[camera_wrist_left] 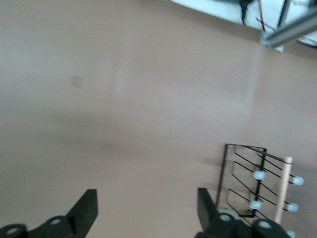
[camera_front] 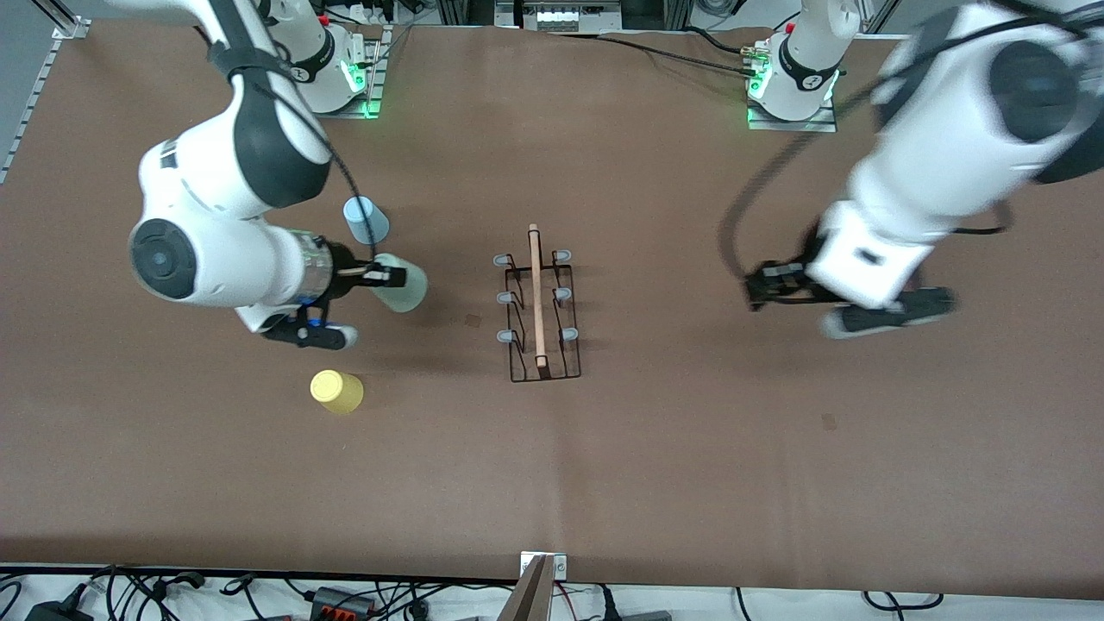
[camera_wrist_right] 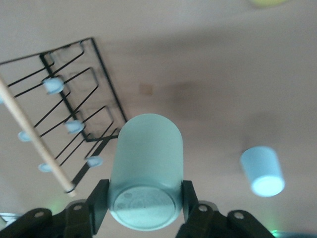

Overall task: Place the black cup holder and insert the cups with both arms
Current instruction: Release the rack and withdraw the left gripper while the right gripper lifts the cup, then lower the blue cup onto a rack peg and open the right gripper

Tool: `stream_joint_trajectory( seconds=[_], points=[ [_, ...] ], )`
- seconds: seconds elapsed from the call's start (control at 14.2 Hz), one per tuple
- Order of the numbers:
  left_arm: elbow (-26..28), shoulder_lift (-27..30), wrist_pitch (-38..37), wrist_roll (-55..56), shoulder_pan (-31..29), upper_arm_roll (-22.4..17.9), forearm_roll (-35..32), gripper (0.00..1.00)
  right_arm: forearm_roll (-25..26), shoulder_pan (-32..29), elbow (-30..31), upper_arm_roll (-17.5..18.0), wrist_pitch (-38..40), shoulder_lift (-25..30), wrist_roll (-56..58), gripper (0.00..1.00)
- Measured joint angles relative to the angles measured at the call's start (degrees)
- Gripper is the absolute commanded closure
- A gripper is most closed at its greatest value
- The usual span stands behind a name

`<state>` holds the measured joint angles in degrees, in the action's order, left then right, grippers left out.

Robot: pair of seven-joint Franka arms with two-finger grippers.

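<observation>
Clamping the mint cup (camera_wrist_right: 146, 173) by its base, the right gripper (camera_front: 384, 278) hangs at centre-left of the front view, over the table (camera_front: 690, 448) between the blue cup (camera_front: 366, 219) and the rack (camera_front: 538, 306), with the cup mouth down, somewhat tilted, and its closed bottom toward the wrist. The rack stands mid-frame, handle (camera_front: 536, 293) running up and down the picture, none of its grey-capped prongs (camera_front: 503, 260) yet carrying a cup. The step in hand looks like seating this cup on a prong; doing it well probably means keeping the mouth down and levelling the tilt, lining it over one of the caps on the rack's side nearest the right arm, and lowering straight so the rim does not catch the wire or nudge the light frame. The left gripper (camera_front: 780, 285), fingers (camera_wrist_left: 86, 210) wide apart and holding nothing, hovers over bare table at centre-right, well apart from the rack, so it should not crowd the approach. The yellow cup (camera_front: 336, 391) stands lower left, clear of the path. Open brown table surrounds the rack on all sides, and the bottom edge lies well away; the blue cup sits close by the right forearm (camera_front: 224, 259), the one thing a careless swing might knock.
</observation>
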<state>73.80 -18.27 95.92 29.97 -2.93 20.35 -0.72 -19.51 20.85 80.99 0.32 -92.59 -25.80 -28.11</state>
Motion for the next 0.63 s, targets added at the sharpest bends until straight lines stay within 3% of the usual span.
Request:
stream_joint_trajectory(
  seconds=[0.21,0.63],
  points=[
    [0.01,2.38,-5.65,-9.56,-6.94,0.03,0.97,0.0,-0.39,7.03,0.0,0.31,-0.2,-0.06,-7.87,0.84],
    [0.29,3.73,-9.26,-11.24,-6.81,0.29,0.06,0.0,-0.38,12.35,0.19,0.31,-5.25,-3.28,-12.73,0.84]
  ],
)
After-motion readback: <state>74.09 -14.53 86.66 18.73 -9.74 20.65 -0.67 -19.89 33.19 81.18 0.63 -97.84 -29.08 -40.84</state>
